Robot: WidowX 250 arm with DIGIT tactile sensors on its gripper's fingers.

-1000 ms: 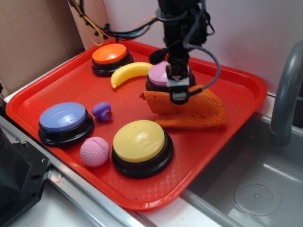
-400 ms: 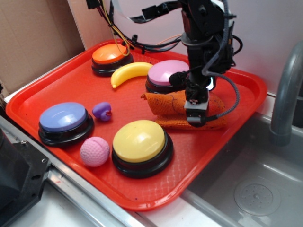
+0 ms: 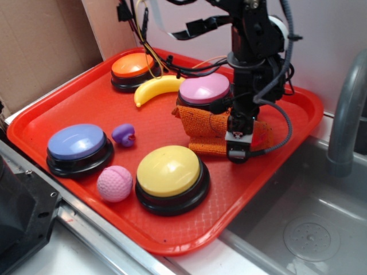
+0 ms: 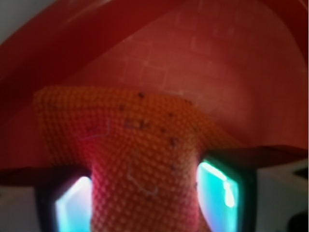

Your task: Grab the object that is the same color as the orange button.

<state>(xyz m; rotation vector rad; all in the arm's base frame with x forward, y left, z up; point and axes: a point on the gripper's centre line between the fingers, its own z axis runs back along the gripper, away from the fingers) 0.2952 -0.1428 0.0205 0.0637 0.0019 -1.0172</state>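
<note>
A: Where's the orange cloth sitting?

B: On the red tray, just in front of the pink button. The fingers are pinching a bunched fold, nearly closed.

A: Handling?

B: Likely soft, light, floppy knit; draping when raised. Taking it mid-fold looks secure.

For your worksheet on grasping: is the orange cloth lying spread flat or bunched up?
Bunched: the orange cloth narrows between the gripper fingers.
</note>
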